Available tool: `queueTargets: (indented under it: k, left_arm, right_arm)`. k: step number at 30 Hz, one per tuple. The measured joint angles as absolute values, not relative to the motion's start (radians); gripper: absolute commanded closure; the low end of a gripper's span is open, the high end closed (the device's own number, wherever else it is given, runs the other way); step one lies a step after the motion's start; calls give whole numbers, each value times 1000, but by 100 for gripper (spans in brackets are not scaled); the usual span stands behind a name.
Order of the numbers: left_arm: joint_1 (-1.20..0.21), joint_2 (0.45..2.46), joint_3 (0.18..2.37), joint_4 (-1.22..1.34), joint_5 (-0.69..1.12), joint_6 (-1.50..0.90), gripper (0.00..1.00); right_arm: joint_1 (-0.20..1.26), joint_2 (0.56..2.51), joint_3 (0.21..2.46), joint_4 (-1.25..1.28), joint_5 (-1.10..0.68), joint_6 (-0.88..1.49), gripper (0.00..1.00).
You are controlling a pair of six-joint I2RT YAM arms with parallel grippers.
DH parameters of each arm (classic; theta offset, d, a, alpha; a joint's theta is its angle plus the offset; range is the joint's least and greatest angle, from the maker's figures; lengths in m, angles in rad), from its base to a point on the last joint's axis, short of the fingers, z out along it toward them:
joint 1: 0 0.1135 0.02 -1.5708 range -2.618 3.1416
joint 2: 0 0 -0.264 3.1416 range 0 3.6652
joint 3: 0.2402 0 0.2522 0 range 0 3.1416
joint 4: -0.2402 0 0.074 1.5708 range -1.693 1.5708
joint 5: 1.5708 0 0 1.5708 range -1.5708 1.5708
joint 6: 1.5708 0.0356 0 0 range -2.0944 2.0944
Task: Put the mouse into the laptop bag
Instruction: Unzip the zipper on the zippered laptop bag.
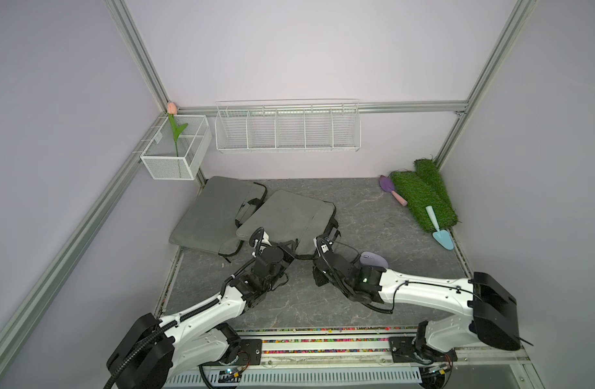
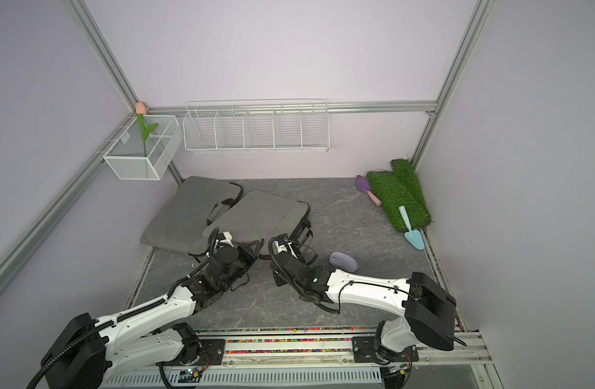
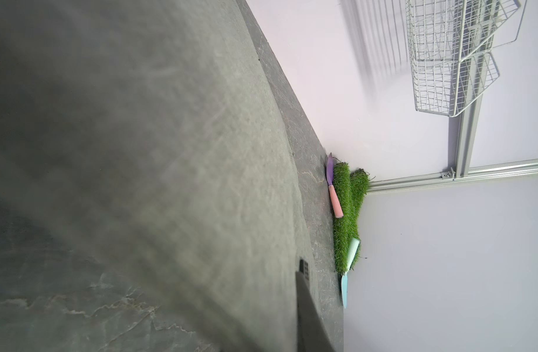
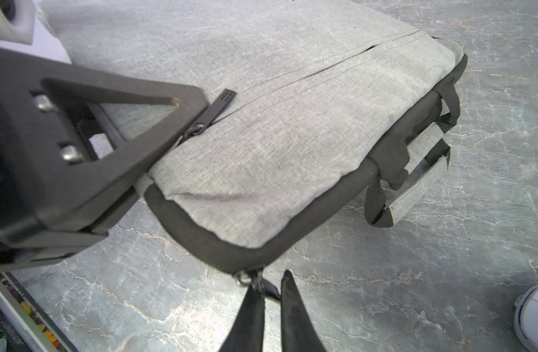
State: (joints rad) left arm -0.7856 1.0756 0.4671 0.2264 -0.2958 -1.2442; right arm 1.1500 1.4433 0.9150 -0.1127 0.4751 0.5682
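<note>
A grey marbled table (image 1: 373, 208) is lying between lilac walls. In the far right corner two grass mats (image 1: 420, 198) are lying, with a purple trowel (image 1: 388, 187) beside them and a teal trowel (image 1: 439, 229) across their near end. A white wire rack (image 1: 287, 129) is hanging on the back wall. A mesh box (image 1: 174, 158) at the far left is holding one tulip (image 1: 176, 131).

The grey laptop bag (image 1: 289, 215) is lying in the middle, overlapping a second bag (image 1: 208, 208). The left gripper (image 4: 148, 173) is clamping its near edge. The right gripper (image 4: 270, 282) is standing with a narrow gap around the zipper pull (image 4: 246, 279); whether it is pinching, I cannot tell. The mouse (image 2: 343, 261) is lying on the table, just right of the bag and outside it. In a top view the right arm is partly covering it.
</note>
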Motion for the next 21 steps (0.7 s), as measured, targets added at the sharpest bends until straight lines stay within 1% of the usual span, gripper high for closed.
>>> queueTargets:
  k: [2,4,15,16,17,18,20,21]
  left_arm:
    - [-786,1075,467,226,-296,-1244,100]
    - [-786,1075,467,226,-296,-1244,100]
    - [-786,1059,466,210,-292,-1245,100]
    - [-786,1054,466,207,-291,-1245,100]
    - [-786,1048,466,203,-291,-1245,100]
    - [-786,1042,466,198,-291,-1245,100]
    - [-786,1032,466,194,-292,-1245,100]
    - [-786,1028,466,192,-292,-1245,100]
  right_arm:
    - [1150,1435,910,-115,475,568,85]
    - [1150,1427,905,-116,476,567,93]
    - [1150,1416,903,-116,482,544,93]
    - [1150,1416,903,-116,481,542,88]
    - [1150,1416,903,-115,480,539,78]
    - [1150,1416,903,-115,479,534,71]
    - [1150,1415,897,-105,475,525,64]
    - [1150,1414,885,-94,474,522,63]
